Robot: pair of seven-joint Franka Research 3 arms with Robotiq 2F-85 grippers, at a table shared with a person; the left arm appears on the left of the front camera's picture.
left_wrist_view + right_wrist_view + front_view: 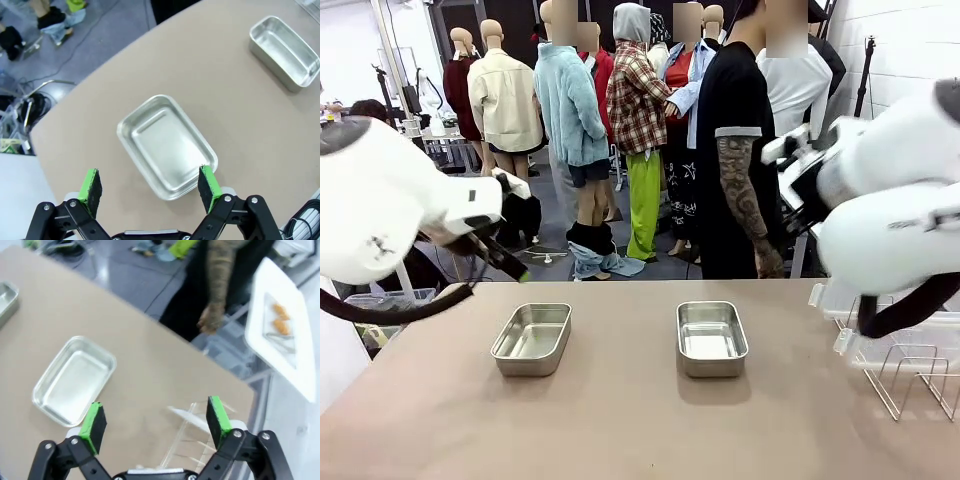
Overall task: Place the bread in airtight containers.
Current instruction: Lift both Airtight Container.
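Observation:
Two empty steel containers stand on the brown table, one on the left [531, 338] and one on the right [711, 338]. My left gripper [150, 187] hovers open above the left container [165, 145]; the other container [285, 50] shows farther off. Above the table, my right gripper [156, 422] is open too, with the right container [74, 380] below and to its left. The bread [281, 320], two small golden-brown pieces, lies on a white tray [280, 355] off the table's end. Nothing is between either pair of fingers.
A person in a black shirt [735, 150] stands at the far edge, one hand [212, 320] hanging near the table corner. Clear plastic pieces and a wire rack [905, 375] occupy the table's right end. The brown tabletop [620, 420] is bare in front of the containers.

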